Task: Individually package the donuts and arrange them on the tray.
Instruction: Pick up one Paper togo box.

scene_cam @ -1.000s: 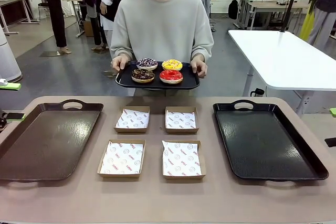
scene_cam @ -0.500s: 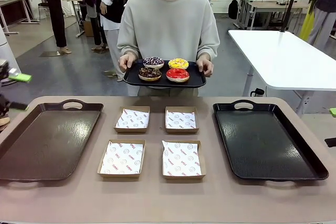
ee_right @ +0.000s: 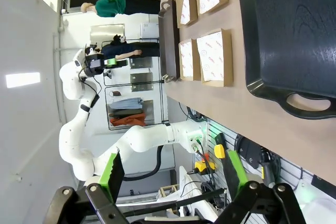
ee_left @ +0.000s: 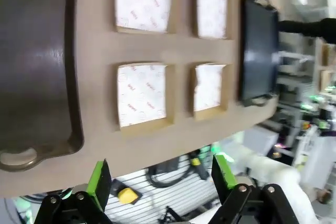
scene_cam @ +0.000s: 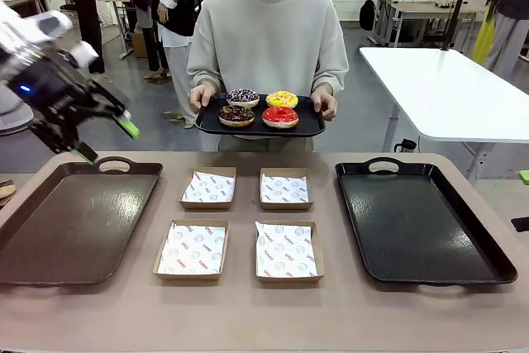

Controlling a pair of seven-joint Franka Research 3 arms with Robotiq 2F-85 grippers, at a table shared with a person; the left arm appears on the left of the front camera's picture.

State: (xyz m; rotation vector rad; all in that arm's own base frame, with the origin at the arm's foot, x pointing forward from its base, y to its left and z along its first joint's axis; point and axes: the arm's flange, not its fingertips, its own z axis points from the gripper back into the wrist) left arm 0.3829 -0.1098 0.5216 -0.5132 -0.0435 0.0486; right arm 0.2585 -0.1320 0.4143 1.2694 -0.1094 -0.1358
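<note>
A person at the far side holds a small black serving tray (scene_cam: 307,128) with four donuts: chocolate with sprinkles (scene_cam: 242,97), yellow (scene_cam: 282,99), dark chocolate (scene_cam: 236,115) and glossy red (scene_cam: 280,116). My left gripper (scene_cam: 106,141) hangs open in the air above the far end of the brown tray (scene_cam: 74,221), well left of the donuts. In the left wrist view the left gripper (ee_left: 160,179) is open and holds nothing, looking down at the boxes (ee_left: 144,95). The right gripper (ee_right: 174,174) is open and holds nothing, off the table's end past the black tray (ee_right: 294,30).
Four open paper-lined cardboard boxes sit in a square at the table's middle: (scene_cam: 208,188), (scene_cam: 286,188), (scene_cam: 192,249), (scene_cam: 285,250). The large black tray (scene_cam: 417,221) lies to their right. A white table (scene_cam: 446,88) stands behind at right; people stand farther back.
My left arm has swung up and rightward from the left edge into view. The person has lifted the donut tray slightly and shifted it right.
</note>
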